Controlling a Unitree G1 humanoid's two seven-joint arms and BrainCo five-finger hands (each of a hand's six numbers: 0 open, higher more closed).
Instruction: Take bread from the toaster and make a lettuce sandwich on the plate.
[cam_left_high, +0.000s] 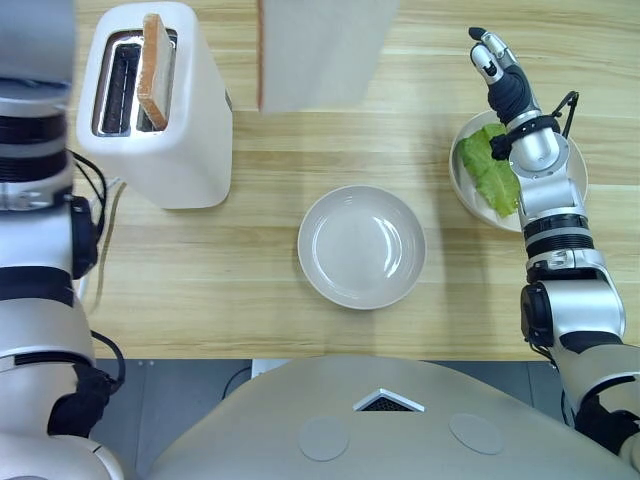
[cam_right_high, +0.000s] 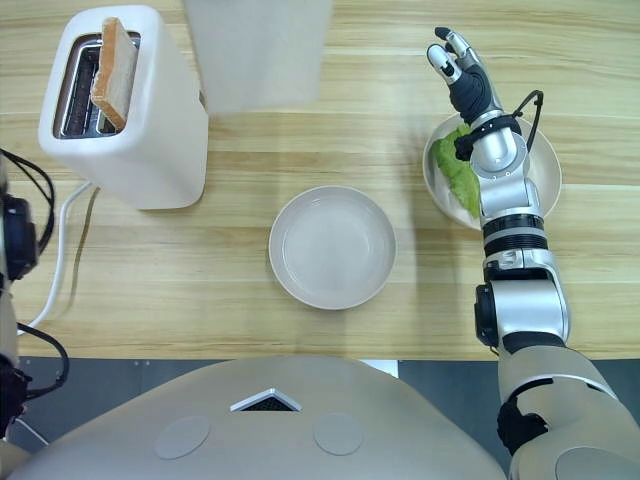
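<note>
The bread (cam_left_high: 152, 70) stands upright in the toaster (cam_left_high: 165, 130) near the table's far-left corner. The right hand (cam_left_high: 497, 70), empty with fingers uncurled, hangs well apart from it, by the lettuce (cam_left_high: 488, 172) at the right edge. The left arm (cam_left_high: 35, 200) looks nearer.

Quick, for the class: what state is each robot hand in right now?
Left robot hand: cannot be told.
Right robot hand: open, holding nothing.
</note>
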